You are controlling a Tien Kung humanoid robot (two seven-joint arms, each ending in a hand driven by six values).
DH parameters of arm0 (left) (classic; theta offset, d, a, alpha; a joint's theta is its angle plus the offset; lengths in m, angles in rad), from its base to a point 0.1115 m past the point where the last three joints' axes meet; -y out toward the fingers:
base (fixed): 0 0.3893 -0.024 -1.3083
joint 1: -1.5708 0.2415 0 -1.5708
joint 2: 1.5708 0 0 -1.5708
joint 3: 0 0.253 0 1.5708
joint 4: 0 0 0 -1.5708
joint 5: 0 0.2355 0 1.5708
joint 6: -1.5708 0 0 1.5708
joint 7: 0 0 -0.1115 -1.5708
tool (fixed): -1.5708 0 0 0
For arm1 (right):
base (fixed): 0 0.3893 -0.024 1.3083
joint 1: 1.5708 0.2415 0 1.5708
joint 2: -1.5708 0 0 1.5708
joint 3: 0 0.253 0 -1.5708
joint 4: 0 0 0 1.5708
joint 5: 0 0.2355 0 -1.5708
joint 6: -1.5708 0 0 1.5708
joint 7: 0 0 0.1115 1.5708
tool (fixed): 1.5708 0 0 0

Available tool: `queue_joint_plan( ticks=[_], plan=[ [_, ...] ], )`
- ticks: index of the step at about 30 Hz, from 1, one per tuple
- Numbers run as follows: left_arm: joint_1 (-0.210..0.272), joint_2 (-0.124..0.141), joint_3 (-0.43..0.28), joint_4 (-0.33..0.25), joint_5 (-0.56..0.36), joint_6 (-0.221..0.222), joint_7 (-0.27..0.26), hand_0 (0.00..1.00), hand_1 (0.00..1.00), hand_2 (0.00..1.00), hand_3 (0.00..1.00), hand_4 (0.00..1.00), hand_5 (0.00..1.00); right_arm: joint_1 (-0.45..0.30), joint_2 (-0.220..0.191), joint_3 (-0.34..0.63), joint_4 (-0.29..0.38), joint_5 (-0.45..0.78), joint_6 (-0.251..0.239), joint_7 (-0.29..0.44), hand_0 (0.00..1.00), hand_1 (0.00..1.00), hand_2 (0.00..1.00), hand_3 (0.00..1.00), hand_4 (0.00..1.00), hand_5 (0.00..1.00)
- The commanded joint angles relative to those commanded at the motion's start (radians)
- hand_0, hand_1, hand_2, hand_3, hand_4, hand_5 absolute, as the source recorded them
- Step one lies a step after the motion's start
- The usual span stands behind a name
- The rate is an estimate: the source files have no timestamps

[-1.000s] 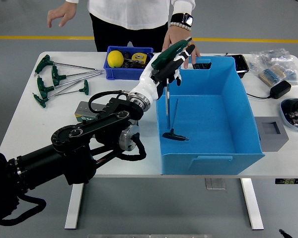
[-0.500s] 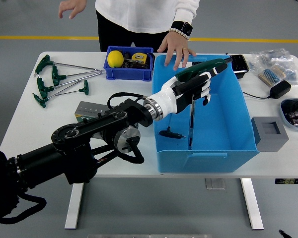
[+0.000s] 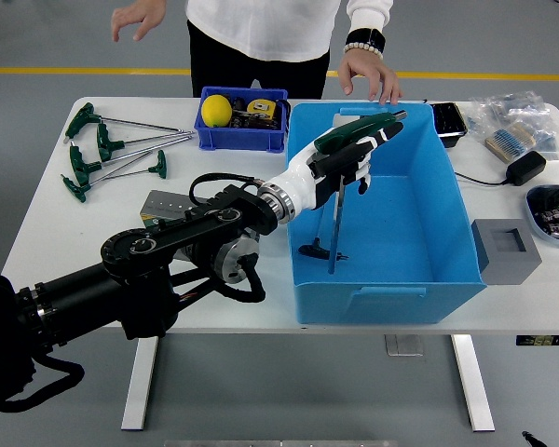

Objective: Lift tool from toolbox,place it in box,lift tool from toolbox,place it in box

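My left hand point(image 3: 347, 158) reaches in from the lower left over the big blue box point(image 3: 382, 303) and is shut on a green T-handle wrench point(image 3: 359, 131). The handle lies across the fingers and the long shaft hangs down, its tip near the box floor. A second, small black T-handle tool point(image 3: 318, 250) lies on the box floor beside that shaft. The grey tool holder point(image 3: 162, 206) sits on the table left of the box, partly behind my forearm. Several more green T-handle wrenches point(image 3: 112, 154) lie at the table's far left.
A small blue bin point(image 3: 242, 142) with a yellow ball and a tape measure stands behind the box's left corner. A person stands at the far side, one hand point(image 3: 373, 79) hovering above the box's far rim. A grey block point(image 3: 506, 249), black charger point(image 3: 525, 168) and bags lie at right.
My left hand carried the wrench over the box, swung right, then came back a little left, the shaft lower. The person's hand lifted off the box's far rim.
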Motion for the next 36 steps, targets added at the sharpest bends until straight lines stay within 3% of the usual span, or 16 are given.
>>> queue_joint_plan(
  ticks=[7, 8, 13, 14, 19, 20, 22, 25, 26, 31, 32, 36],
  plan=[
    [-0.053, 0.0, 0.07, 0.063, 0.023, 0.038, 0.082, 0.109, 0.002, 0.072, 0.15, 0.826, 0.513, 0.0, -0.001, -0.002, -0.001, 0.004, 0.0, 0.001, 0.648, 0.636, 0.708, 0.557, 0.805, 0.748],
    [-0.062, 0.0, 0.079, 0.072, 0.03, 0.04, 0.101, 0.193, 0.11, 0.197, 0.274, 0.891, 0.523, 0.001, -0.002, -0.002, -0.001, 0.003, 0.0, 0.0, 0.648, 0.635, 0.708, 0.557, 0.805, 0.749],
    [-0.104, 0.0, 0.111, 0.109, 0.053, 0.043, 0.158, 0.193, 0.11, 0.197, 0.274, 0.891, 0.523, 0.004, -0.004, 0.002, 0.0, -0.005, 0.0, -0.002, 0.648, 0.635, 0.708, 0.557, 0.805, 0.749],
    [-0.115, 0.0, 0.119, 0.118, 0.045, 0.051, 0.168, 0.318, 0.282, 0.377, 0.408, 0.998, 0.63, 0.005, -0.004, 0.003, 0.0, -0.008, 0.0, -0.002, 0.648, 0.634, 0.708, 0.557, 0.805, 0.749],
    [-0.144, 0.0, 0.135, 0.131, 0.013, 0.07, 0.18, 0.318, 0.282, 0.377, 0.408, 0.998, 0.63, 0.008, -0.006, 0.003, 0.0, -0.009, 0.0, -0.002, 0.648, 0.634, 0.708, 0.557, 0.805, 0.749],
    [-0.146, 0.0, 0.137, 0.132, 0.011, 0.071, 0.18, 0.4, 0.397, 0.506, 0.51, 0.998, 0.642, 0.008, -0.006, 0.002, 0.0, -0.008, 0.0, -0.002, 0.648, 0.633, 0.706, 0.558, 0.804, 0.749],
    [-0.15, 0.0, 0.14, 0.132, 0.012, 0.067, 0.186, 0.4, 0.397, 0.506, 0.51, 0.998, 0.642, 0.009, -0.006, 0.003, 0.0, -0.008, -0.001, -0.002, 0.648, 0.633, 0.706, 0.558, 0.804, 0.749],
    [-0.159, 0.0, 0.146, 0.131, 0.03, 0.043, 0.217, 0.4, 0.397, 0.506, 0.51, 0.998, 0.642, 0.01, -0.007, 0.005, 0.0, -0.014, -0.001, -0.003, 0.648, 0.633, 0.706, 0.558, 0.804, 0.749],
    [-0.163, 0.0, 0.148, 0.131, 0.036, 0.035, 0.228, 0.464, 0.497, 0.591, 0.588, 0.998, 0.646, 0.011, -0.008, 0.007, -0.001, -0.017, -0.001, -0.004, 0.648, 0.633, 0.707, 0.558, 0.805, 0.749],
    [-0.177, 0.0, 0.164, 0.136, 0.043, 0.01, 0.262, 0.464, 0.497, 0.591, 0.588, 0.998, 0.646, 0.013, -0.009, 0.01, -0.001, -0.024, -0.001, -0.007, 0.648, 0.633, 0.707, 0.558, 0.805, 0.749],
    [-0.178, 0.0, 0.166, 0.137, 0.043, 0.009, 0.265, 0.684, 0.691, 0.755, 0.736, 0.998, 0.678, 0.014, -0.01, 0.01, -0.001, -0.024, -0.001, -0.006, 0.648, 0.633, 0.705, 0.558, 0.805, 0.749],
    [-0.185, 0.0, 0.173, 0.145, 0.026, 0.02, 0.258, 0.684, 0.691, 0.755, 0.736, 0.998, 0.678, 0.015, -0.011, 0.009, -0.001, -0.021, -0.002, -0.005, 0.648, 0.633, 0.705, 0.558, 0.805, 0.749]
  ],
)
